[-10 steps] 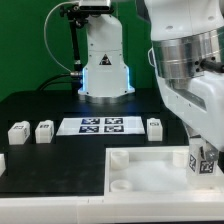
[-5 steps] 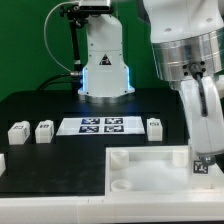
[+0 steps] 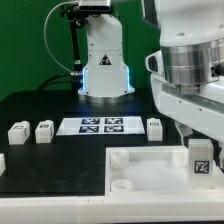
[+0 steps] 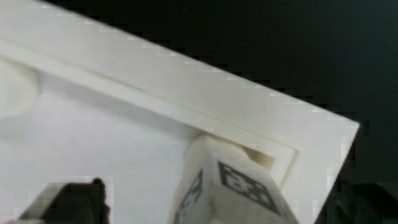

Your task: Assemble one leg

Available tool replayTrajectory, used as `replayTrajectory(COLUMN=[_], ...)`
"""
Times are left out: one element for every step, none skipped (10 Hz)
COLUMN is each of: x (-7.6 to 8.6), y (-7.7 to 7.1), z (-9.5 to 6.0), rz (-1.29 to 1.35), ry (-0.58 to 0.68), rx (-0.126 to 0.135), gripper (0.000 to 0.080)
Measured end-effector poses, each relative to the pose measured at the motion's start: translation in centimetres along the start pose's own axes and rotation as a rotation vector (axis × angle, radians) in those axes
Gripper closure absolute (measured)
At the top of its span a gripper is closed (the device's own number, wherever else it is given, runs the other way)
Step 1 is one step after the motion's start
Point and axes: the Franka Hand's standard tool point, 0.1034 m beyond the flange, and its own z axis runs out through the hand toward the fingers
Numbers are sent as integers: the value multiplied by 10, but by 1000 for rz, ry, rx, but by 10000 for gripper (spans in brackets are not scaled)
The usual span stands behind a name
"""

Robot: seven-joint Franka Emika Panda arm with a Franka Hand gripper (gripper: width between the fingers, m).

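We're seating 1 leg in the tabletop's corner!
The leg stands in the white tabletop's corner on the exterior view's right; the tool is open and isn't gripping it. Next: twist it home, squarely.

The gripper's fingertips are visible in the exterior view; the arm's bulky housing sits above them and runs off the top and right edges. The tray-like piece gets cropped at the near edge. In the wrist view the leg is blurry and cut off, its tag unreadable, and two dark fingers poke in.
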Motion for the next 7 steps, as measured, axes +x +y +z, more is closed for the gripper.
replayTrajectory(x=[3,11,15,17,19,18,18], y=[1,4,3,-2,-3,-3,-4], z=[0,-2,-4,-5,-3,-3,-3], rz=[-132,-345,-517,-711,-789,-729,-715], ry=[3,15,33,61,86,83,82], rx=[-4,-13,-17,-5,10,16,18], gripper=[151,151,151,151,151,151,237])
